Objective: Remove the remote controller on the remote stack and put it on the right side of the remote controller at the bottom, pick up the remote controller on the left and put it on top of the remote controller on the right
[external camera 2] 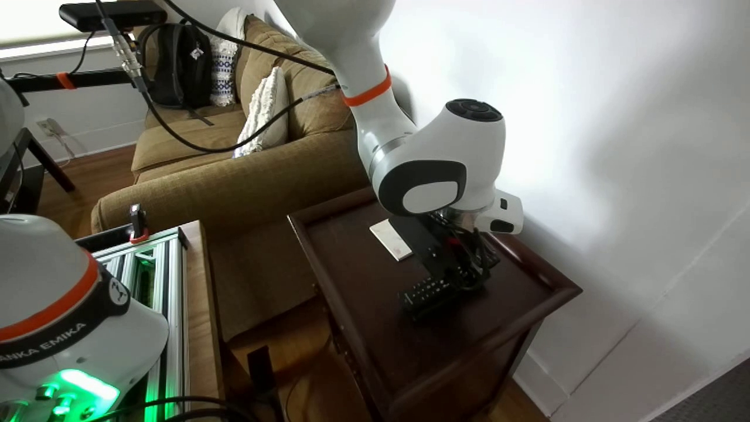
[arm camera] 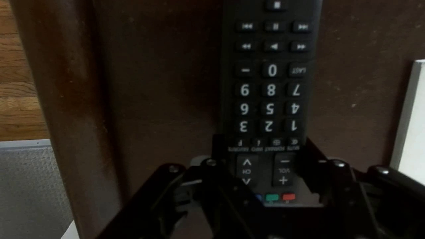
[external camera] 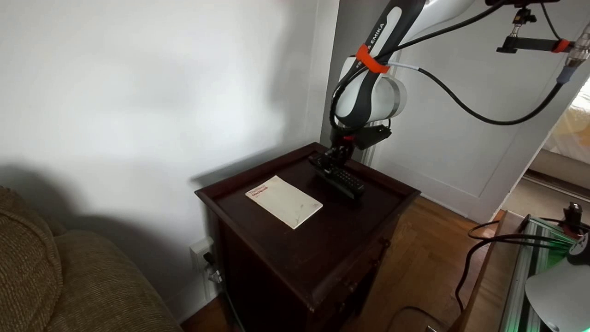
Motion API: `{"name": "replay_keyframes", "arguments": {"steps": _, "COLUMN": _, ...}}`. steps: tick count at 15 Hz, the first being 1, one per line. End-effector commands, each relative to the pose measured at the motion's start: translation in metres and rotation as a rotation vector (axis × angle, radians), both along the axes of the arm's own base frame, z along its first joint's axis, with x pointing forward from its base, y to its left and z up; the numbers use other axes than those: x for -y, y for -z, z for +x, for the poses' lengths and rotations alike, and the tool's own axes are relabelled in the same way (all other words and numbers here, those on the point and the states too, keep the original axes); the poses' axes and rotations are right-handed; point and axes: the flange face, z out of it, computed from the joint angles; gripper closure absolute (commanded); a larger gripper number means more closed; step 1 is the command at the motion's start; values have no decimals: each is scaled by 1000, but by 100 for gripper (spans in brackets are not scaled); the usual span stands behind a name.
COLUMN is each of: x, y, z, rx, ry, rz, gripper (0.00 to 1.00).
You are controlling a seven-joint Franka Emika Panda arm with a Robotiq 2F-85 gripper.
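Observation:
A slim black remote controller with white-marked keys lies lengthwise under my wrist camera [arm camera: 271, 89]; it also shows in both exterior views [external camera: 351, 181] [external camera 2: 423, 293]. It is the top of the stack. Dark bulk shows below its face in the exterior views, but I cannot clearly separate a lower remote controller there. My gripper [arm camera: 260, 146] points down at the far part of the remote, near the volume and channel keys. Its fingers sit against both long sides with no gap visible. The gripper also shows in both exterior views [external camera: 335, 160] [external camera 2: 469, 280].
A flat white booklet lies beside the remote on the dark wooden cabinet top [external camera: 295, 258]; its edge shows in the wrist view [arm camera: 411, 142]. The top has a raised rim. A wall [external camera: 161, 92] stands behind, and a brown couch [external camera 2: 246, 187] is beside the cabinet.

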Motion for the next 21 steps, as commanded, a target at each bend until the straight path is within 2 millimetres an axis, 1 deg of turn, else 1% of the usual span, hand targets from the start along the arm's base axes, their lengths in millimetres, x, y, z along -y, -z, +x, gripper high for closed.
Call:
{"name": "replay_keyframes", "arguments": {"steps": 1, "x": 1, "y": 8, "z": 5, "rx": -3, "ry": -20, "rz": 7, "gripper": 70}}
{"name": "replay_keyframes", "arguments": {"steps": 3, "x": 1, "y": 9, "z": 5, "rx": -5, "ry": -21, "rz": 9, "gripper": 70}}
{"name": "replay_keyframes", "arguments": {"steps": 4, "x": 1, "y": 9, "z": 5, "rx": -7, "ry": -22, "rz": 11, "gripper": 20}}
{"name": "replay_keyframes", "arguments": {"steps": 5, "x": 2, "y": 9, "z": 5, "rx": -4, "ry": -20, "rz": 10, "gripper": 19}}
{"name": "replay_keyframes", "arguments": {"steps": 8, "x": 2, "y": 9, "z": 5, "rx": -1, "ry": -18, "rz": 11, "gripper": 0}}
{"name": "replay_keyframes", "arguments": {"steps": 11, "x": 3, "y": 7, "z": 5, "rx": 3, "ry": -15, "rz": 12, "gripper": 0}}
{"name": "replay_keyframes", "arguments": {"steps": 13, "x": 4, "y": 1, "z": 4, "rx": 10, "ry": -12, "rz": 11, "gripper": 0}}
{"name": "replay_keyframes", "arguments": {"steps": 14, "x": 6, "y": -5, "z": 3, "rx": 9, "ry": -10, "rz": 11, "gripper": 0}}
{"name": "replay_keyframes", "arguments": {"steps": 17, "x": 6, "y": -31, "z": 2, "rx": 34, "ry": -14, "rz": 13, "gripper": 0}}
{"name": "replay_keyframes", "arguments": {"steps": 21, "x": -7, "y": -74, "z": 0, "rx": 80, "ry": -30, "rz": 6, "gripper": 0}}
